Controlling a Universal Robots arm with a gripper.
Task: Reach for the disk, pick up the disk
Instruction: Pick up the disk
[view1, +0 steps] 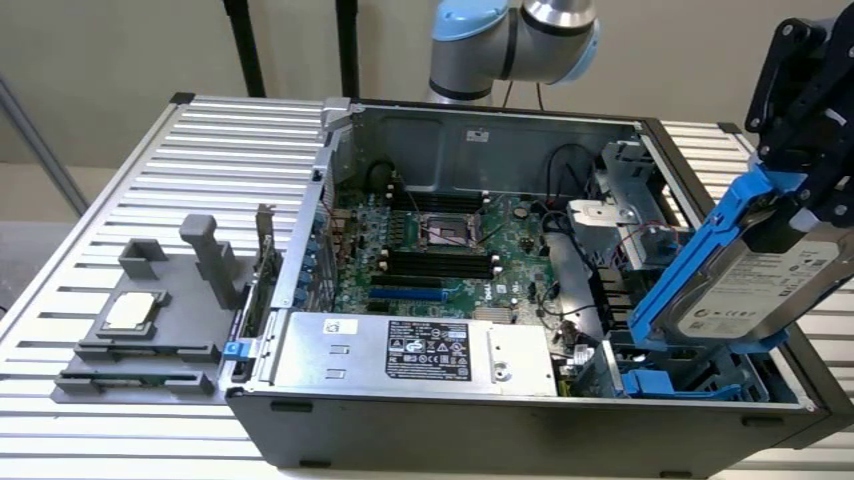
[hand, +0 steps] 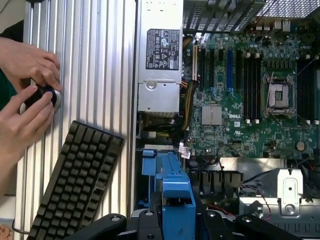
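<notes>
Beside the keyboard (hand: 75, 185), two hands (hand: 27, 95)

— What can we read here?

— On the motherboard (hand: 250, 100), in the wrist view, we make out the white word "DELL" just beside a square silver heatsink (hand: 212, 114).

— And the large silver box (view1: 407, 350) at the near side of the open case?

— We see its black label (view1: 429, 349) covered in white print and small certification marks, but we cannot read any of it.

— The disk (view1: 754, 285) on the exterior view's right?

— Its white label carries lines of dark print; we cannot make out a word. A small sticker (view1: 478, 133) on the far wall is unreadable too.
</notes>
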